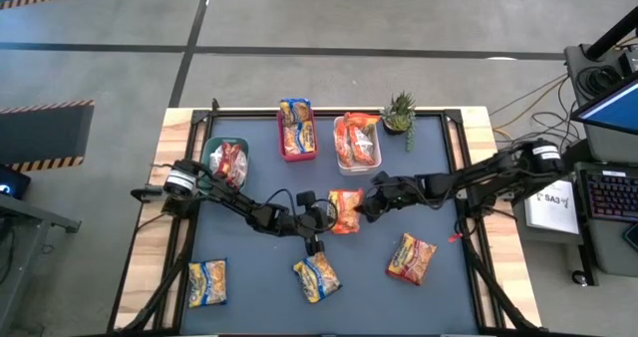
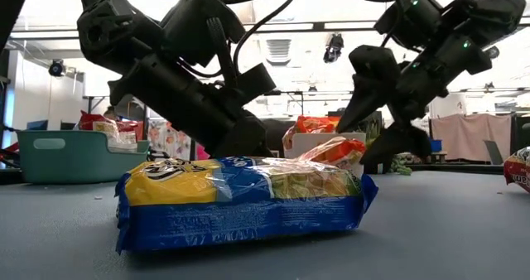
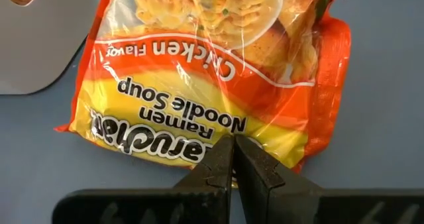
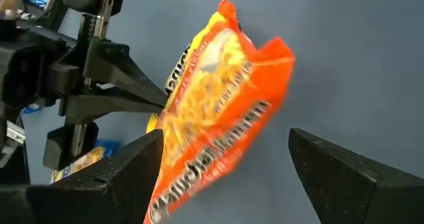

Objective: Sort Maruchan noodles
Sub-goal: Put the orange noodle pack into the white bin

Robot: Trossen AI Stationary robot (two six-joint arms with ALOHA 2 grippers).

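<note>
An orange Maruchan noodle packet (image 1: 346,210) is at the middle of the blue mat, tilted, between both grippers. My left gripper (image 1: 327,215) is shut on it from the table's left. My right gripper (image 1: 365,207) is open, its two fingers standing on either side of the packet's other end (image 4: 225,134). Two yellow-and-blue packets (image 1: 207,282) (image 1: 317,277) and a red-and-yellow one (image 1: 412,258) lie flat near the front. The green bin (image 1: 212,148), red bin (image 1: 297,156) and white bin (image 1: 344,165) at the back each hold packets. My left gripper pinches the orange packet's edge beside the Maruchan logo (image 3: 199,151) between its two shut fingers, at their tips. The fingers slant down from the table's left. The packet sits tilted; whether its lower edge rests on the mat is hidden. My right gripper: one finger (image 4: 136,168) overlaps the packet; touch cannot be told.
A small potted plant (image 1: 399,111) stands at the back right by the white bin. The yellow-and-blue packet (image 2: 240,201) fills the foreground of the low view. Bare mat lies at the right and between the front packets.
</note>
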